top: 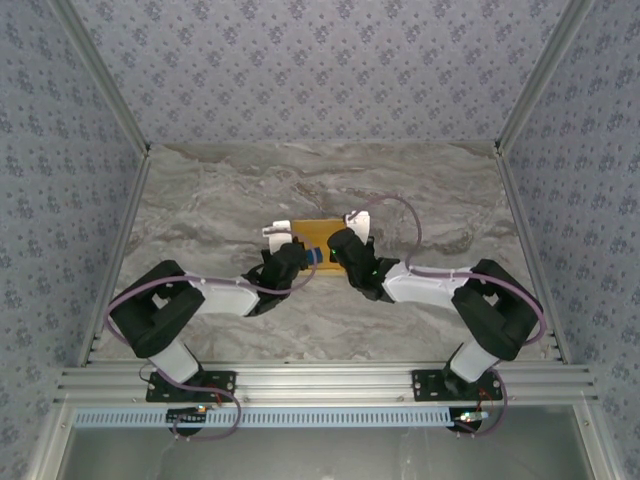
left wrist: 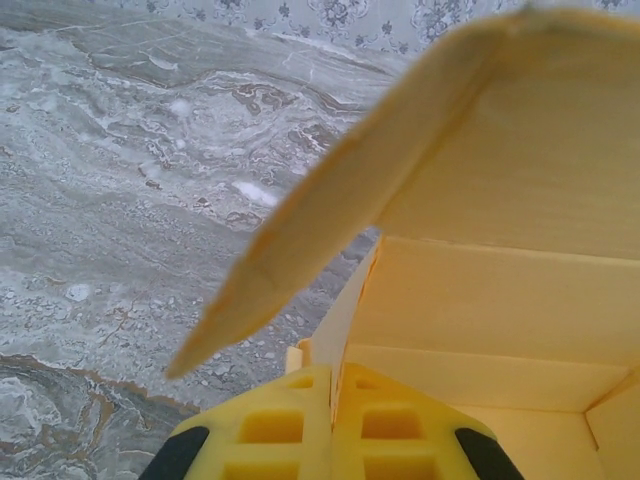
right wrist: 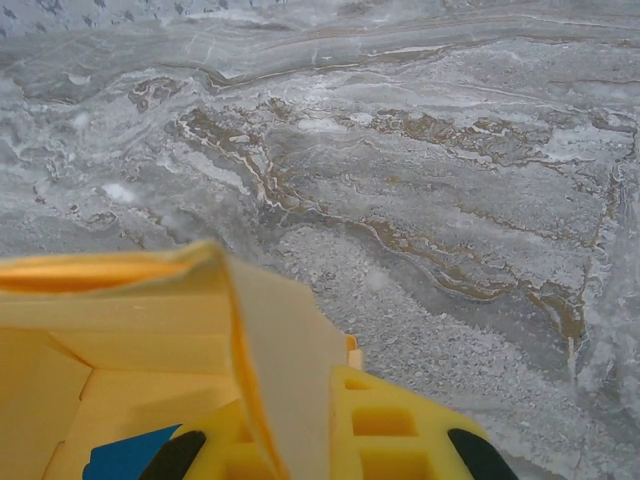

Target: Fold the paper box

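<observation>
The grey marbled table [top: 200,200] fills the middle of the overhead view, and at its centre sits the yellow-orange thin cardboard paper box [top: 318,232], partly folded with its flaps raised. At lower centre of its wrist view, the left gripper [left wrist: 332,378] is clenched on a box wall. Over to the right gripper [right wrist: 290,420], pinching a raised flap. A small blue object [right wrist: 120,455] lies inside the box, lower left.

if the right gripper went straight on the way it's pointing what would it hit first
Apart from the flap of the paper box pinched in its jaws, nothing stands ahead of the right gripper. The line runs to the bare marble table, probably the first contact, though depth is hard to judge.
</observation>
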